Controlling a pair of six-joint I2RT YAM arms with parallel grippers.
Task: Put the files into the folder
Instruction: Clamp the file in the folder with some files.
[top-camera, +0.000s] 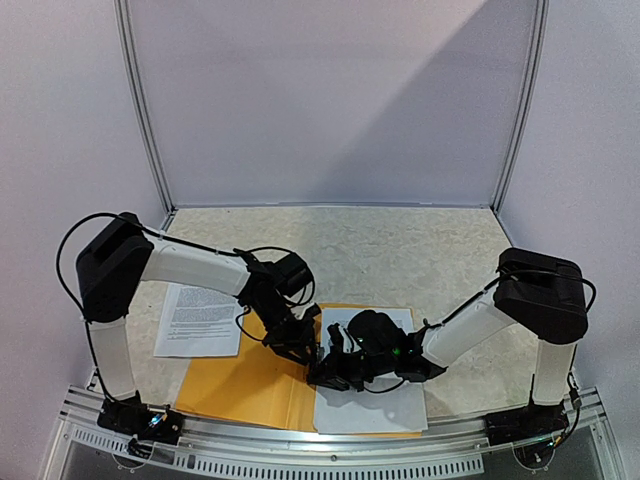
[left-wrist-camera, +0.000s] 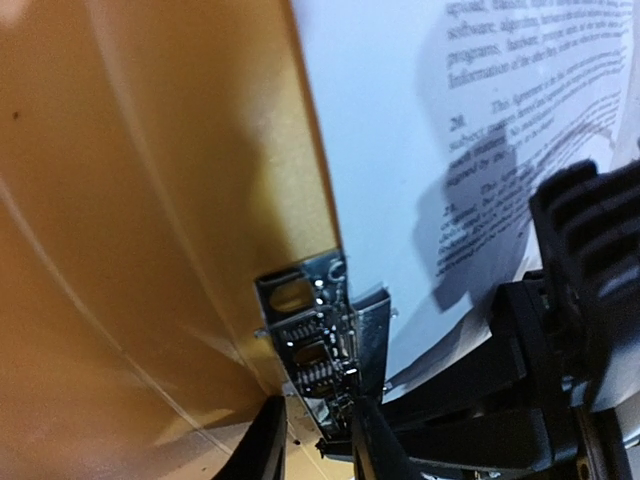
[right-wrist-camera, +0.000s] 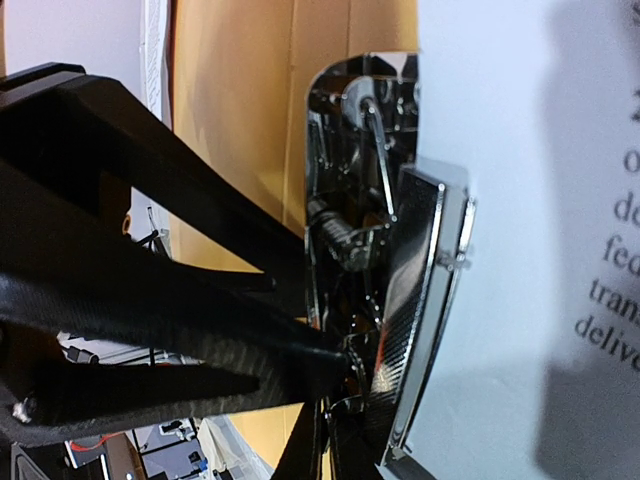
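My left tool (left-wrist-camera: 318, 432) stood narrow astride the clip (left-wrist-camera: 320, 330) of the folder (left-wrist-camera: 150, 200), grip unconfirmed; my right tool (top-camera: 338, 362) was closed. The clip, slipping free, could have snapped shut and creased the sheet (left-wrist-camera: 400, 150).

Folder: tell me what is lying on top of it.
A white printed sheet lies on the right half of the folder, its edge at the metal clip. The left gripper and right gripper cover part of it; any sheets beneath cannot be seen.
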